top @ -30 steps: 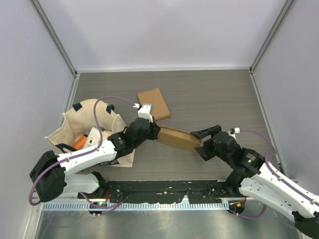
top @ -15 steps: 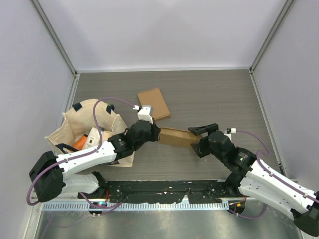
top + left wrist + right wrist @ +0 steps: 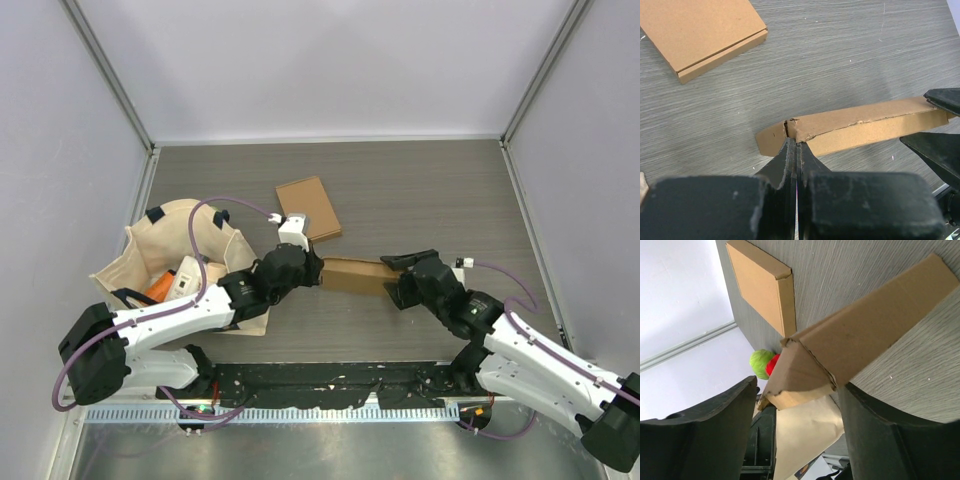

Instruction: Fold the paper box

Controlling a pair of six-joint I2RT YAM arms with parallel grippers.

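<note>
The paper box is a long, flat brown cardboard piece held up above mid-table. My left gripper is shut on the box's left end; in the left wrist view its tips pinch the near edge of the box at a notch. My right gripper is open and straddles the box's right end. In the right wrist view the box runs between the wide jaws of the right gripper, touching the right finger and clear of the left one.
A second, folded flat cardboard box lies farther back, also seen as that box in the left wrist view. A beige cloth bag with items inside sits at the left. Grey walls enclose the table.
My right gripper has shifted a little at the box's right end, and its jaws have narrowed slightly. The box has swung to lie more level. The left gripper kept its grip.
</note>
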